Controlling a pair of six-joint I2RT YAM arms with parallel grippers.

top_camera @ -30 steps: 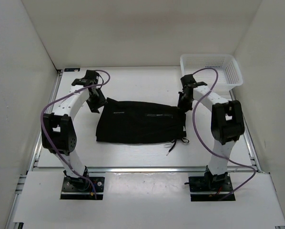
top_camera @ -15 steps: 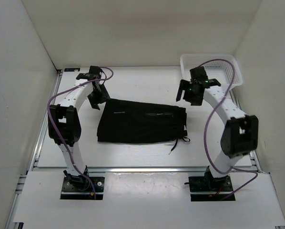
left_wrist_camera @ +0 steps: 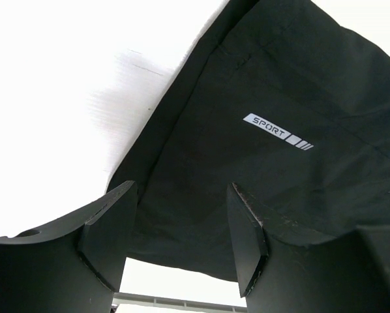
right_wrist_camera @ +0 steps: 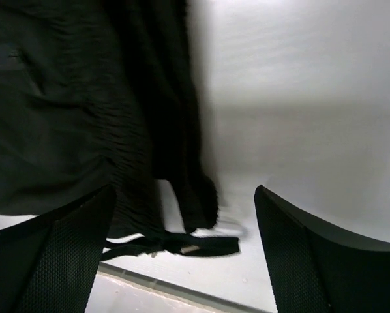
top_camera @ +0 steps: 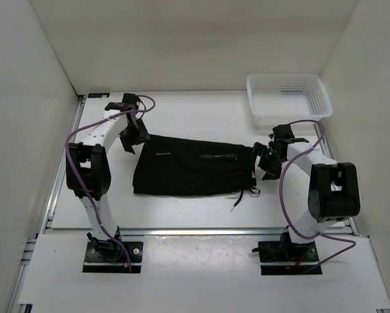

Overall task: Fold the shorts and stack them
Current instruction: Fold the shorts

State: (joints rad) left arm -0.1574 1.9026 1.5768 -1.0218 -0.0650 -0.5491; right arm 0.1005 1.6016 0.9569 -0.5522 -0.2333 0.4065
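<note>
**A:** What's in the basket (top_camera: 288, 98)?

**B:** The white mesh basket sits at the far right corner of the table (top_camera: 182, 111). The shorts (top_camera: 192, 168) are not in it. They lie flat in the middle of the table, well apart from it.

**A:** And the claws?

**B:** The left claw (left_wrist_camera: 182, 188) hangs over the shorts' far left corner. Its fingers are apart and grip nothing, and black cloth with a white "SPORT" mark (left_wrist_camera: 278, 131) shows beyond them. The right claw (right_wrist_camera: 184, 191) is just beside the waistband end, spread wide and holding nothing. The drawstring (right_wrist_camera: 182, 246) lies on the table between its fingers.

**A:** The count?

**B:** One pair of shorts, one basket, two claws.
</note>
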